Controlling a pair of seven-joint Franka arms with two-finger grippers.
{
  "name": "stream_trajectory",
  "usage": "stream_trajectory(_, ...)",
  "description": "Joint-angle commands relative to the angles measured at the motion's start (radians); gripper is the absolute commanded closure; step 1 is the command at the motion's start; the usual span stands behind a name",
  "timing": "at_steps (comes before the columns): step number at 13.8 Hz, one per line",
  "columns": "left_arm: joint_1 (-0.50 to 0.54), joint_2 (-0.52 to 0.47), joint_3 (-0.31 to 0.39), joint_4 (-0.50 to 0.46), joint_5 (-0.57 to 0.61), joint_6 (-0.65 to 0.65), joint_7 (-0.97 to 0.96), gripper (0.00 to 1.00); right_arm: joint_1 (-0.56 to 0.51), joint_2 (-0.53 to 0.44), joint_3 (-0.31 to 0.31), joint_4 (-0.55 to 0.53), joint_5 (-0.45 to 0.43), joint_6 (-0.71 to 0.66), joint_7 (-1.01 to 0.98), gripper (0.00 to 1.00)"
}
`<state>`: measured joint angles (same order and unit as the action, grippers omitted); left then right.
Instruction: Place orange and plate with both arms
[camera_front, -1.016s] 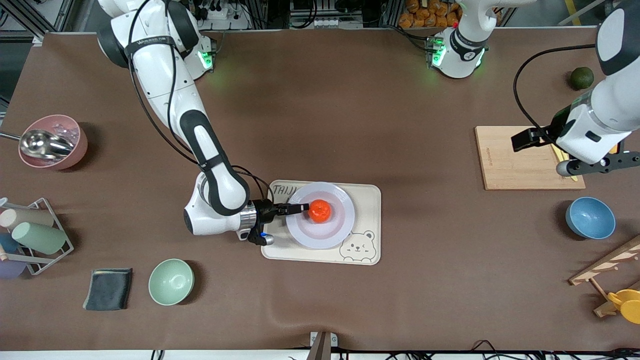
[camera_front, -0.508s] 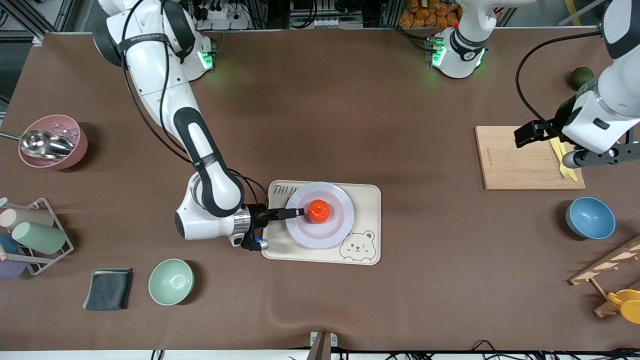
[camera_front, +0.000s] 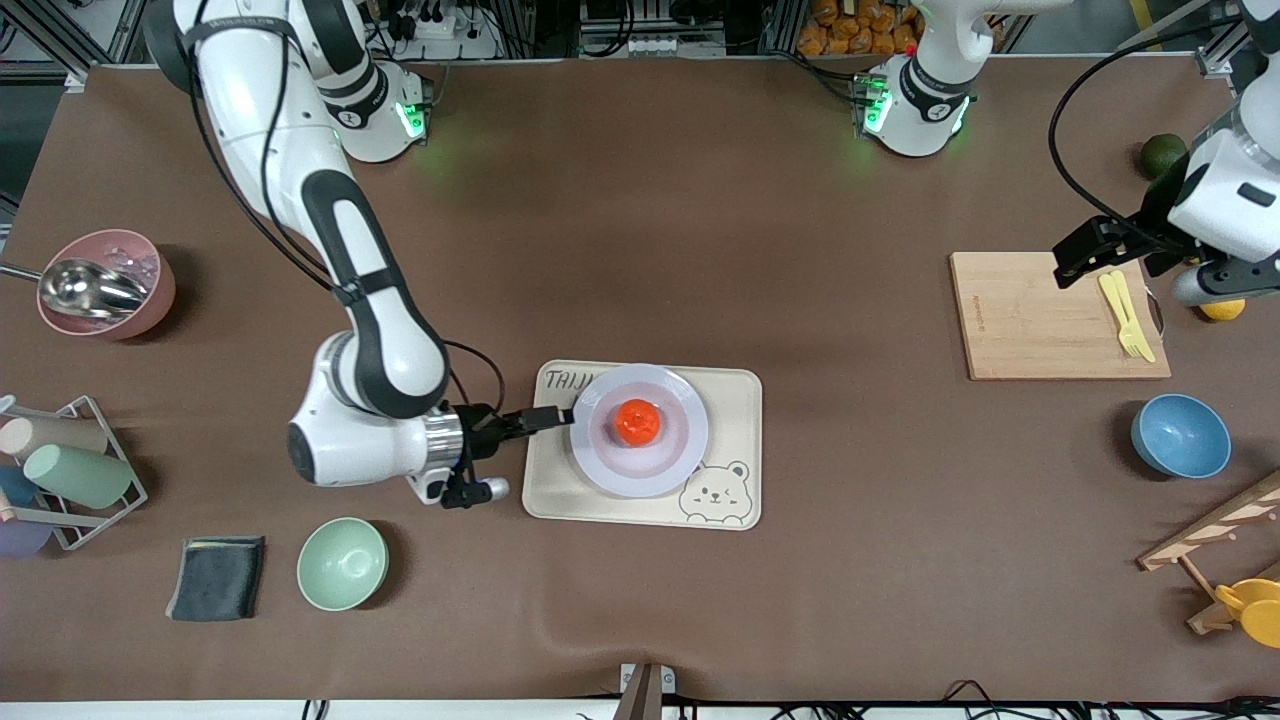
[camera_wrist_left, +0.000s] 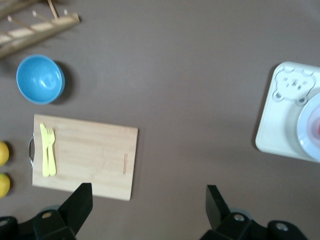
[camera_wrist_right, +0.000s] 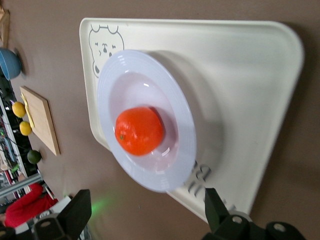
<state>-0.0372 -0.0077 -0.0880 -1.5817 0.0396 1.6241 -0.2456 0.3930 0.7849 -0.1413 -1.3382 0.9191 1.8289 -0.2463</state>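
Observation:
The orange (camera_front: 638, 421) sits in the middle of the pale plate (camera_front: 690, 440), which rests on the cream bear tray (camera_front: 735, 390). My right gripper (camera_front: 552, 415) is open and empty, raised above the table just short of the plate's rim at the tray's edge toward the right arm's end. In the right wrist view the orange (camera_wrist_right: 140, 131) lies on the plate (camera_wrist_right: 175, 97) past the open gripper (camera_wrist_right: 147, 210). My left gripper (camera_front: 1114, 266) hangs high over the end of the cutting board, open and empty (camera_wrist_left: 147, 205).
A wooden cutting board (camera_front: 1040, 320) holds a yellow fork (camera_front: 1125, 315), with a lemon (camera_front: 1222, 310) beside it. A blue bowl (camera_front: 1180, 435), a dark green fruit (camera_front: 1163, 155), a mint bowl (camera_front: 342, 563), a pink bowl (camera_front: 150, 290), a cup rack (camera_front: 60, 470) and a grey cloth (camera_front: 215, 578) stand around.
My right gripper has drawn back from the orange toward the right arm's end, leaving it on the plate. My left gripper has risen a little, uncovering the fork.

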Motion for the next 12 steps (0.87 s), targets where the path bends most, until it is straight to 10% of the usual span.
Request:
stream_trajectory(1, 0.011, -0.098, -0.002, -0.127, -0.001, 0.094, 0.041, 0.00, -0.005, -0.111, -0.058, -0.032, -0.130, -0.085, 0.007, 0.00)
stream_trajectory(12, 0.014, -0.069, 0.010, 0.022, -0.027, -0.213, 0.193, 0.00, -0.161, -0.584, -0.046, -0.306, -0.787, -0.080, -0.008, 0.00)
